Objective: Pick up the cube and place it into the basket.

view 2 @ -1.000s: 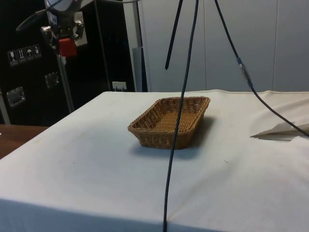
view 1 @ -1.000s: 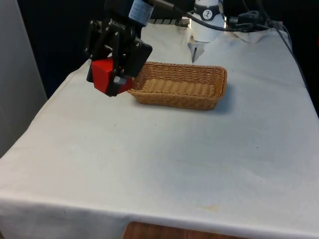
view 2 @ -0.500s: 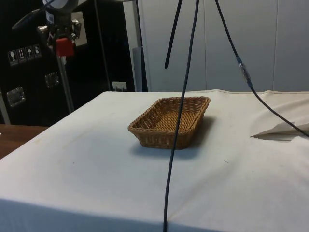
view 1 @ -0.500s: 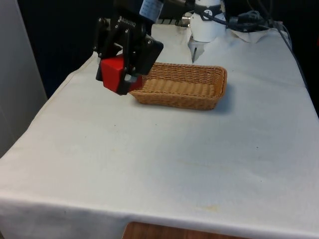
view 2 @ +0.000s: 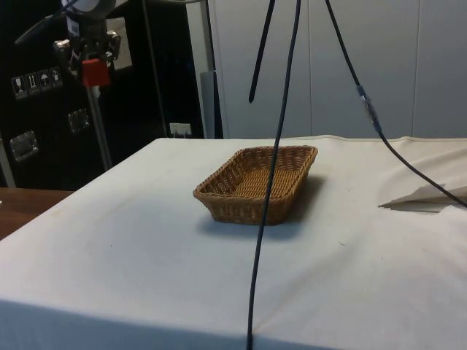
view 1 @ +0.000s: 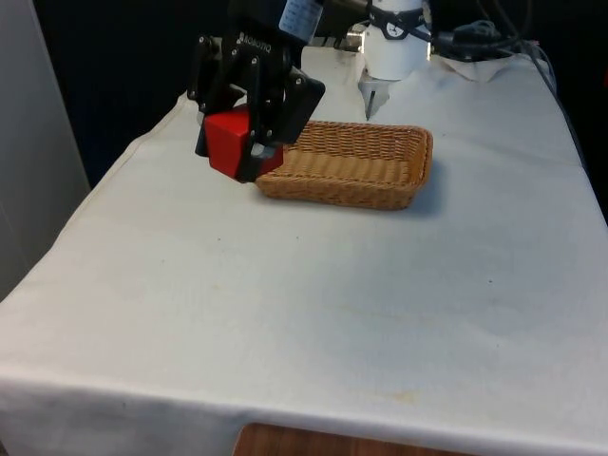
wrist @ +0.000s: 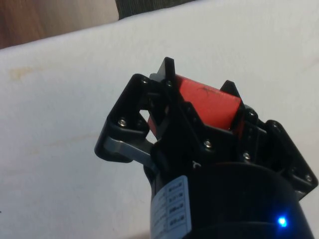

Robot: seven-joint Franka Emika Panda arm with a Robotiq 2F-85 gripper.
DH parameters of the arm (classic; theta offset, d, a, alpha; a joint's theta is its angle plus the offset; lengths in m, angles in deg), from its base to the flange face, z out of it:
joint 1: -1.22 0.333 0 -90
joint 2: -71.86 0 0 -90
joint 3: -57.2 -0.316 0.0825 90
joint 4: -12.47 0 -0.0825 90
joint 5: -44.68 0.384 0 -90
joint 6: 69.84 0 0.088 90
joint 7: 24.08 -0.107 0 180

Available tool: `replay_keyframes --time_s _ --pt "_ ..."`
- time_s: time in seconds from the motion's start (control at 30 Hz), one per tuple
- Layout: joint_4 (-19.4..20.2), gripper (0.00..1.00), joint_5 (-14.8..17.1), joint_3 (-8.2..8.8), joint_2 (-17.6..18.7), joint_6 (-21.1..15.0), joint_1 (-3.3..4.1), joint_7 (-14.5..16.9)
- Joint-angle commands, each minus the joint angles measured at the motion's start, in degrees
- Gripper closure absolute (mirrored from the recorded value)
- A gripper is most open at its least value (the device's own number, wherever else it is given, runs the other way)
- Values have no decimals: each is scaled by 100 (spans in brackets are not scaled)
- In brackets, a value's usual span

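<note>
Gripping the red cube [view 1: 231, 142] in the black pincer [view 1: 245, 150], raised clear of the white surface [view 1: 313, 285], well short of the wicker basket [view 1: 344, 164], toward the front camera. Side view: cube [view 2: 95, 72] clamped in pincer [view 2: 93, 71], high, well apart from basket [view 2: 257, 182]. Wrist view: fingers [wrist: 172, 104] pressing cube [wrist: 207, 101] on both sides.

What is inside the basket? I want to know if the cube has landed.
Nothing shows inside the basket; its near wall hides part of the floor. The gripper holds the cube.
</note>
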Motion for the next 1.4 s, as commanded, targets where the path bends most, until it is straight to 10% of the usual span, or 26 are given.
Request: replay_keyframes --time_s 0.0,1.37 --pt "69 97 6 0 -52 -34 23 17" --pt "195 97 17 -103 -264 46 132 286"
